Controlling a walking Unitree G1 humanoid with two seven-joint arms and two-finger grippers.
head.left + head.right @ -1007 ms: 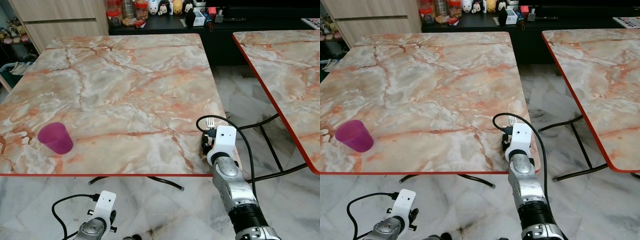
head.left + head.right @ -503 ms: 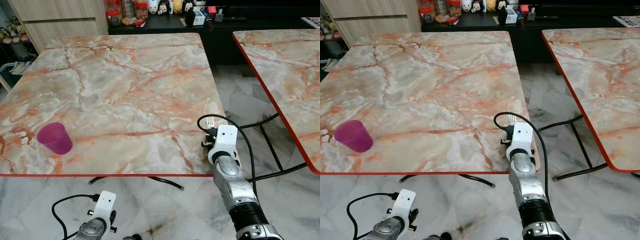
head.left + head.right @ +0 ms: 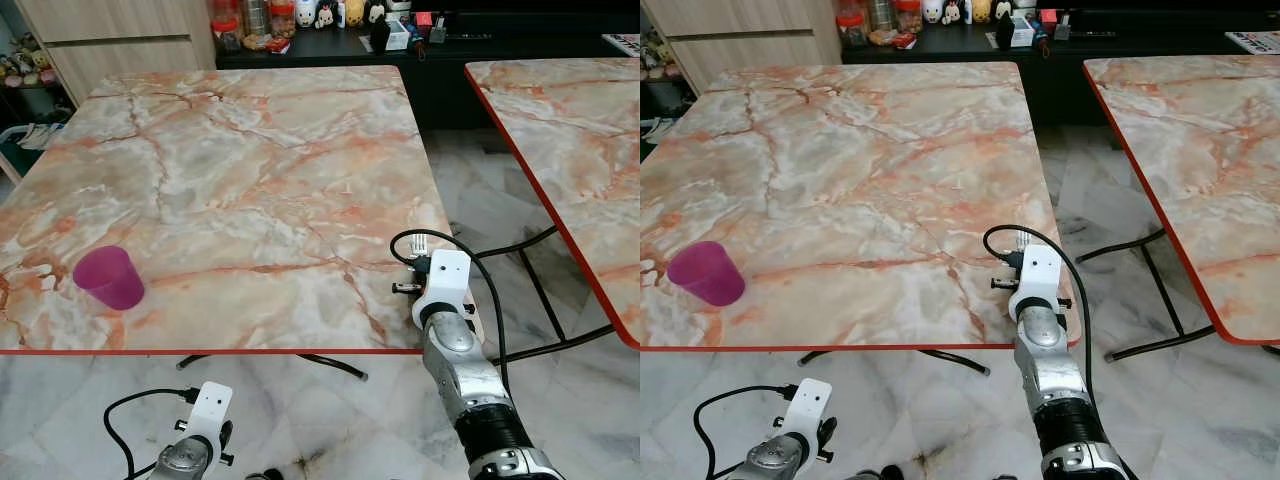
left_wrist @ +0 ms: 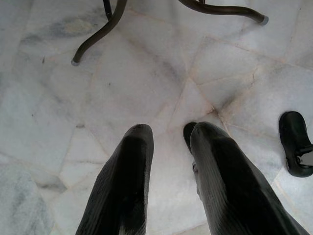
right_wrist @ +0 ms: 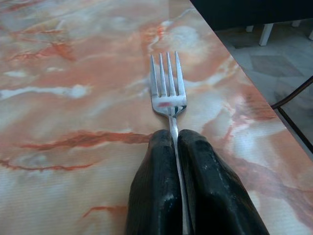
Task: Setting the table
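A silver fork [image 5: 167,90] sticks out ahead of my right gripper [image 5: 174,134], which is shut on its handle. The tines [image 3: 420,243] hover just above the marble table [image 3: 250,150] near its front right corner. Far off at the front left of the same table stands a purple cup [image 3: 108,277], upright. My left gripper [image 4: 166,132] hangs below the table's front edge over the tiled floor, its fingers apart and holding nothing.
A second marble table [image 3: 580,150] stands to the right across a floor gap. A dark sideboard [image 3: 330,25] with toys and jars runs along the back, beside a wooden cabinet [image 3: 110,40]. Table legs [image 4: 98,34] and a black foot [image 4: 296,144] are on the floor.
My right wrist has shifted slightly at the table's front right corner, and the gripper has closed on the fork. The cup and the left arm have not moved.
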